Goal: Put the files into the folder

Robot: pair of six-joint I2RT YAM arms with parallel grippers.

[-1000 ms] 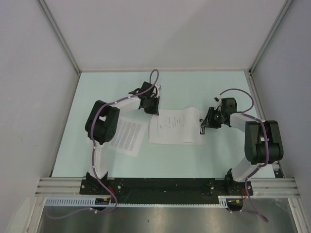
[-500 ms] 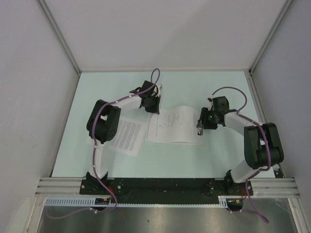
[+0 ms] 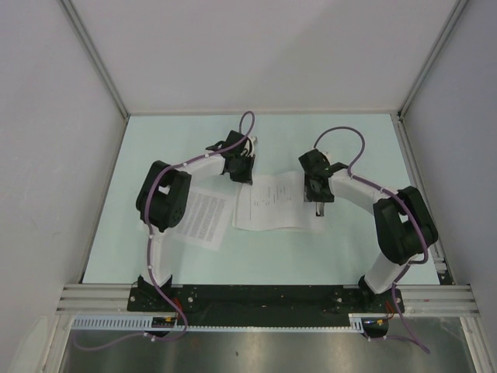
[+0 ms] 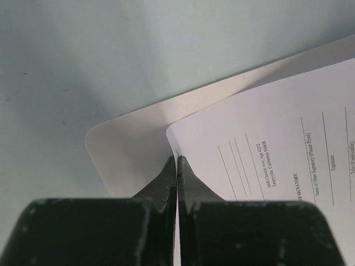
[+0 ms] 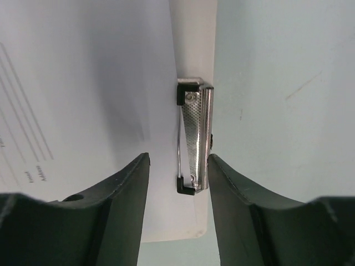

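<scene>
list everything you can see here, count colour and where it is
sparse sheet: 1, white with a few black printed lines, table centre, lying on the folder
dense sheet: 1, white with dense black text, left of centre on the table
folder: 1, plain white, under the sparse sheet
clip: 1, silver with black ends, on the folder's right short edge
table: 1, pale green, under everything
left end effector: 1, black, shut on the sparse sheet's far-left corner
right end effector: 1, black, open, a finger on each side of the clip
</scene>
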